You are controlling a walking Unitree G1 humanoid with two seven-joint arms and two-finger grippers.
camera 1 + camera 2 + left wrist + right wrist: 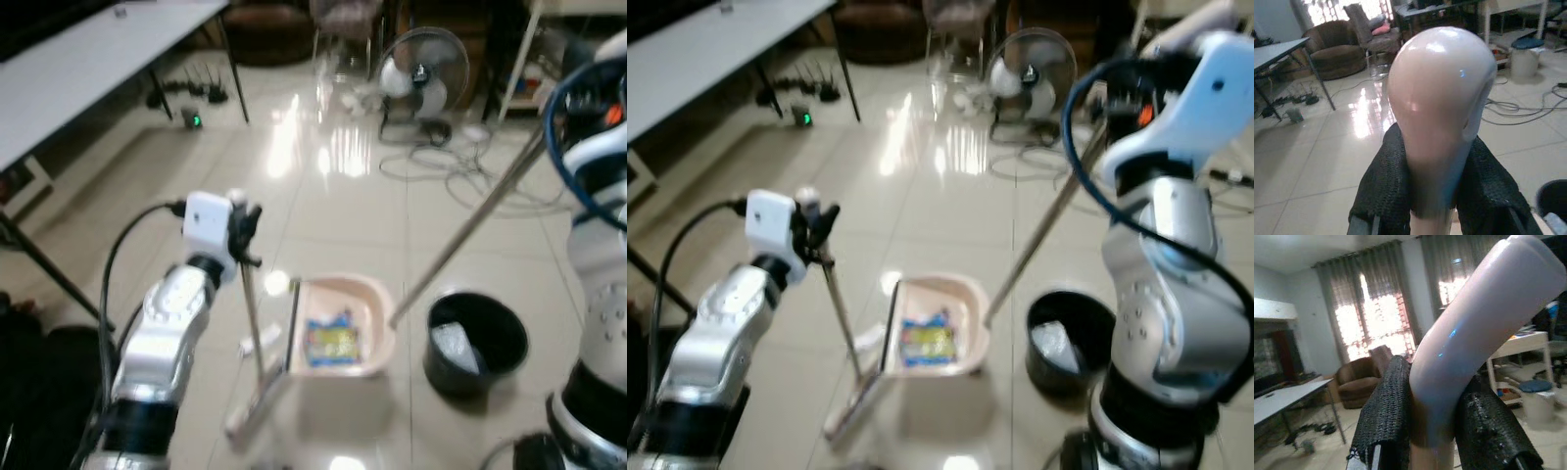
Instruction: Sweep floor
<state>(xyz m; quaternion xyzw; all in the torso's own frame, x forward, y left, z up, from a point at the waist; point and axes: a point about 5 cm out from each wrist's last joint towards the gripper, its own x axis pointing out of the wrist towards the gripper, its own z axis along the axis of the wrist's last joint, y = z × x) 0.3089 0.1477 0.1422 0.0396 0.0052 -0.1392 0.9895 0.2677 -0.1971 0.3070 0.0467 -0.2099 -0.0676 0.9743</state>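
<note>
The left claw point(243, 227) is raised on its silver forearm, its black fingers point(1382, 196) pressed together on the rounded pale-pink plastic knob that tops the thin metal handle of the broom point(251, 318). From this claw the handle drops steeply to the broom's head, which rests on the floor just below and slightly forward of the claw.

The right claw point(1435, 431) is lifted high at the robot's right side, wrist bent — its two black fingers clamped on the curved pale-pink grip of the long-handled beige plastic dustpan point(345, 328). The dustpan's pole slants down and inward from this claw to the pan, which is held up off the floor between the two arms, just beside the broom head. Inside the pan lies a crumpled blue-and-yellow wrapper point(331, 343). A round black bin point(477, 343) holding something pale stands just beside the pan, below the right claw.

The floor is glossy cream tile point(323, 196) that mirrors bright window light. Well beyond the left claw stands a grey table on black legs point(88, 59), with small dark devices under it. Beyond the right claw a floor fan point(423, 73) stands among loose grey cables; a brown armchair point(1337, 49) and curtained windows point(1376, 318) close the room.
</note>
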